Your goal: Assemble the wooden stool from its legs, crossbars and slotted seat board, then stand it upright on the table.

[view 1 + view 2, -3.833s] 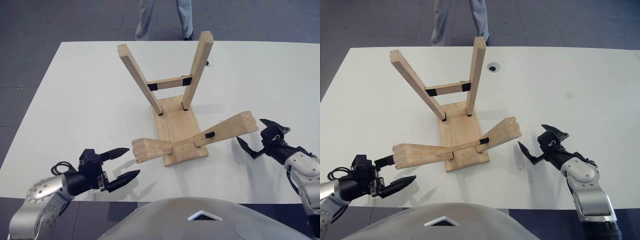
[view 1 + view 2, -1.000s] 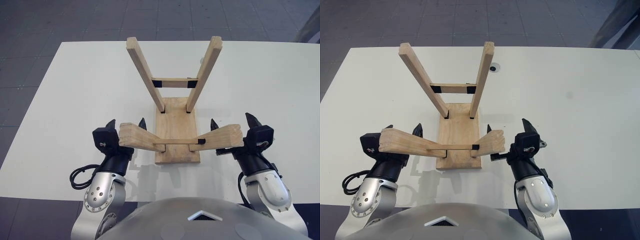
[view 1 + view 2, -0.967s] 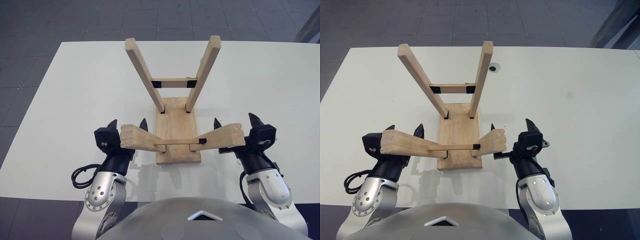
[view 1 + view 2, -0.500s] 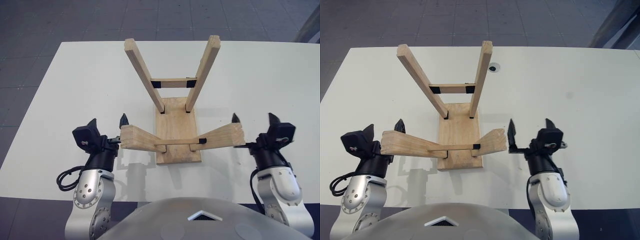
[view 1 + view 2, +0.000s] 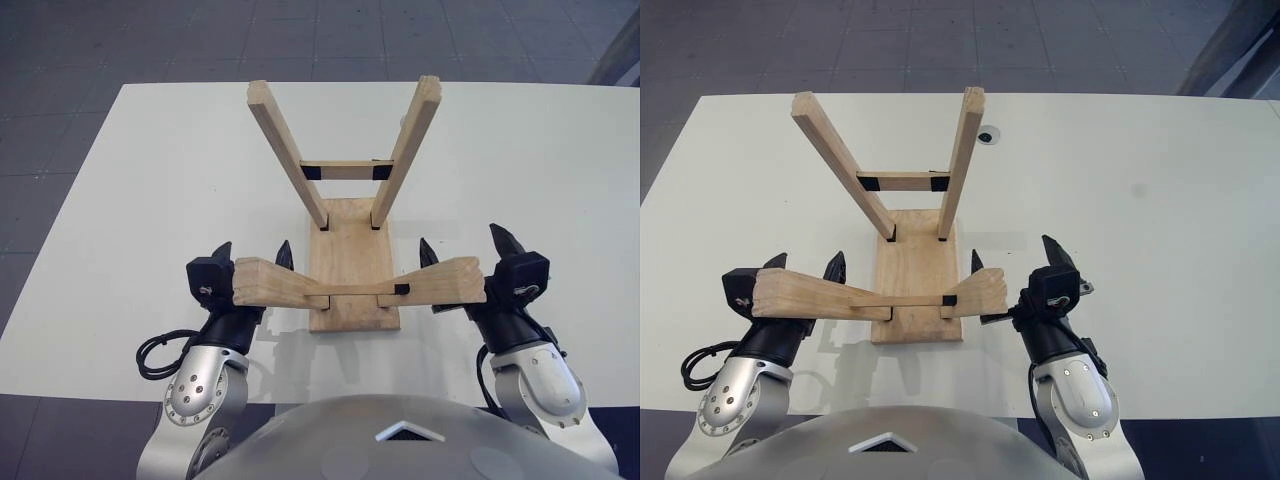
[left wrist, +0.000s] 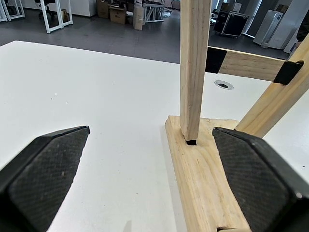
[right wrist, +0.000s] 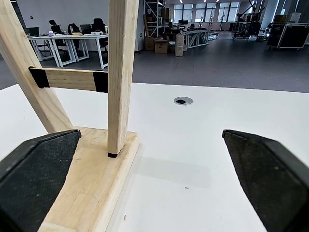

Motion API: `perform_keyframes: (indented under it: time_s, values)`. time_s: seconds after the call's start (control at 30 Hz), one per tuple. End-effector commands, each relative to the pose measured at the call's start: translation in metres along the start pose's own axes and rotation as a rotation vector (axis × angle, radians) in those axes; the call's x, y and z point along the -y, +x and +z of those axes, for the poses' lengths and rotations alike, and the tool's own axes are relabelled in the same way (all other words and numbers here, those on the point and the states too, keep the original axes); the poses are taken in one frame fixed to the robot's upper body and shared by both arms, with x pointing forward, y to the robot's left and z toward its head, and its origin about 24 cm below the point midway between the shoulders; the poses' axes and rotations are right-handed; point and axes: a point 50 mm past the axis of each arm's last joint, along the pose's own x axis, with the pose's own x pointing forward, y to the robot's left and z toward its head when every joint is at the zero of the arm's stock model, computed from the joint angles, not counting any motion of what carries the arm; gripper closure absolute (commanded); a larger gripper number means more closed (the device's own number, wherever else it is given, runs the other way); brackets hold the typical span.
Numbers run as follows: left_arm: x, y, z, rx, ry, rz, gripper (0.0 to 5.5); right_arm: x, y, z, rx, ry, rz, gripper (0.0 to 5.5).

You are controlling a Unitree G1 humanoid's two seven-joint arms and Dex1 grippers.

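Observation:
The slotted seat board (image 5: 351,252) lies flat on the white table (image 5: 150,190). Two legs (image 5: 288,155) joined by a crossbar (image 5: 347,170) stand in its far slots. A second pair of legs with its crossbar (image 5: 352,297) stands in the board's near slots, its top ends toward me. My left gripper (image 5: 253,252) is open, its fingers below the left leg end (image 5: 258,284) with nothing between them. My right gripper (image 5: 462,245) is open too, empty and below the right leg end (image 5: 458,279). The wrist views look between wide-apart pads (image 6: 46,169) (image 7: 263,166) at the far legs.
A round cable hole (image 5: 986,136) sits in the table behind the stool. A black cable (image 5: 160,350) loops beside my left arm near the front edge. Bare table spreads to the left and right of the board.
Half a second ago both grippers stood farther out from the near leg pair. They have come back inward below its ends, and the pair sits slightly lower.

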Motion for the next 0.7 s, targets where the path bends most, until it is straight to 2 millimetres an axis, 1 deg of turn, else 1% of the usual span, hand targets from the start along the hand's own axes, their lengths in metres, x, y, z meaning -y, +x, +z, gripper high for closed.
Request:
perform_keyframes:
  time_s: [0.03, 0.13, 0.3, 0.4, 0.5, 0.57, 0.67, 0.7]
  values:
    - [-0.002, 0.011, -0.007, -0.002, 0.003, -0.059, 0.75, 0.007, 0.005, 0.0, 0.016, -0.03, 0.038, 0.02]
    - [-0.015, 0.017, -0.009, 0.013, 0.017, -0.024, 0.75, 0.026, 0.007, 0.002, 0.024, -0.085, -0.015, 0.02]
    - [-0.03, 0.027, -0.006, 0.043, 0.039, -0.03, 0.75, 0.058, 0.006, 0.005, 0.026, -0.162, -0.101, 0.02]
    - [-0.04, 0.041, -0.009, 0.033, 0.052, -0.05, 0.75, 0.072, 0.004, 0.0, -0.025, -0.167, -0.096, 0.02]
    - [-0.054, 0.063, -0.012, 0.016, 0.102, -0.081, 0.75, 0.084, -0.004, -0.016, -0.178, -0.194, 0.003, 0.02]
    - [-0.062, 0.078, -0.013, 0.004, 0.111, -0.091, 0.75, 0.09, -0.015, -0.023, -0.297, -0.242, 0.117, 0.02]
    - [-0.065, 0.093, -0.012, 0.013, 0.153, -0.126, 0.75, 0.093, -0.023, -0.025, -0.38, -0.297, 0.246, 0.02]
    - [-0.064, 0.097, -0.012, 0.017, 0.179, -0.172, 0.75, 0.09, -0.025, -0.024, -0.392, -0.303, 0.295, 0.02]
